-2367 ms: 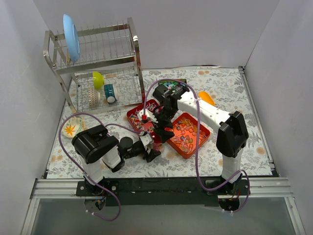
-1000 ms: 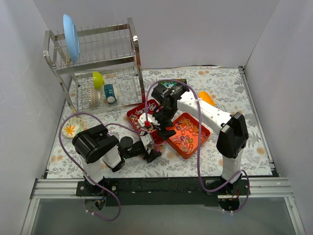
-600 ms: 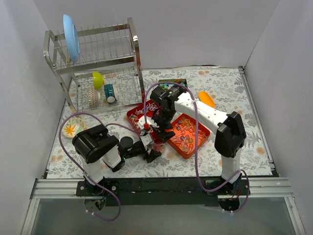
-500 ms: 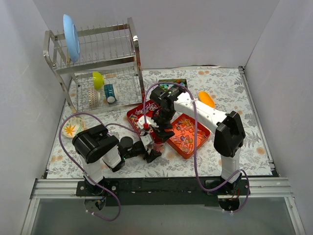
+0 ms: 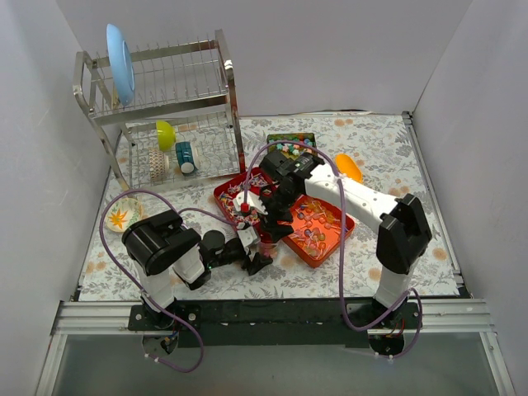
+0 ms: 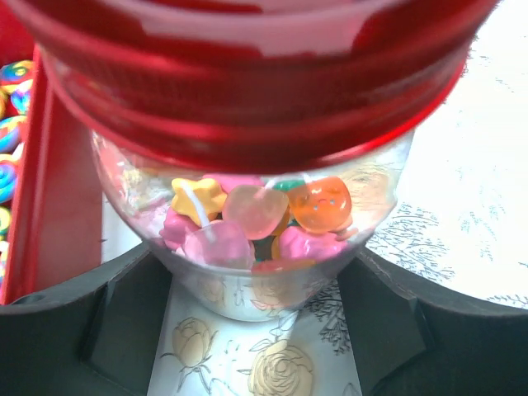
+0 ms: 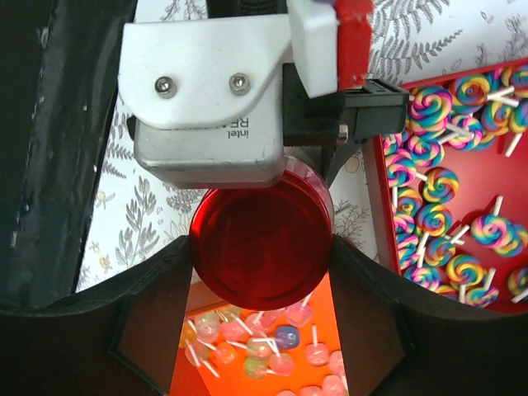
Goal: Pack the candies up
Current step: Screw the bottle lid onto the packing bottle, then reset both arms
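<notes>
While closing the jar: hold the body fixed with the left fingers and turn only the red lid with the right fingers. Judged as the step in hand from the present pose alone.
Left fingers: clamped on the lower wall of the jar, one on each side. Base at or just above the bench, contact not resolvable.
Right fingers: set over the lid from above, one on each side, apparently pressed to its rim, judging by the right wrist view.
Lid alignment: centre over the jar mouth and level before turning, to avoid cross-threading.
Grip force: firm on the lid rim, with no downward shove likely to tip or slide the jar.
Packed candies: heaped in the bottom of the jar under the lid. Pink, yellow and orange pieces.
Unpacked stock: swirled lollipops in the red tray, pastel lollipops in the orange tray, both just beside the jar.
Long axis: along each stick. Flat in the trays, sticks pointing every way with no common heading.
Orientation in jar: jumbled, with one white stick leaning up and to the left in the left wrist view.
Jar axis: upright, mouth up.
</notes>
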Motion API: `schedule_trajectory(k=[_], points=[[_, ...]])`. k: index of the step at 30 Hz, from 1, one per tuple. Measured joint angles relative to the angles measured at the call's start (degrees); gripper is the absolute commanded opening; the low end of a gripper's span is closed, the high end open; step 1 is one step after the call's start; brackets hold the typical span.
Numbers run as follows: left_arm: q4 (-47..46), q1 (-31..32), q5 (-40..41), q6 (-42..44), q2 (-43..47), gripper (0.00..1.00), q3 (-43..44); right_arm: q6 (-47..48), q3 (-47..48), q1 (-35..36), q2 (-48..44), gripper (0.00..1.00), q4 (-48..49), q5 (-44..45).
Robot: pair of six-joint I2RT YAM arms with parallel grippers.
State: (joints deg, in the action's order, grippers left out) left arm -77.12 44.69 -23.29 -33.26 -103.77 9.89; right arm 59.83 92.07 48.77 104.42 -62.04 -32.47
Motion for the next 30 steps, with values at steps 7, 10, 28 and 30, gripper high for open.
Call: schedule_trajectory(k=[7, 10, 28, 30], points=[[0.02, 0.04, -0.11, 0.2, -0.02, 0.0, -0.04, -13.22, -9.75, 0.07, -7.1, 0.34, 11.06, 3.04], [0.02, 0.04, -0.13, 0.15, -0.02, 0.01, -0.04, -16.2, -10.58, 0.11, -7.69, 0.38, 12.85, 3.93], [27.3, -0.13, -5.05, -5.14, 30.95, 0.98, 1.4, -19.37, -10.91, 0.11, -7.28, 0.98, 7.96, 12.46], [34.51, -0.13, -5.51, -5.09, 36.22, 0.98, 2.51, -19.37, -10.73, -0.13, -8.39, 0.98, 7.58, 13.25]])
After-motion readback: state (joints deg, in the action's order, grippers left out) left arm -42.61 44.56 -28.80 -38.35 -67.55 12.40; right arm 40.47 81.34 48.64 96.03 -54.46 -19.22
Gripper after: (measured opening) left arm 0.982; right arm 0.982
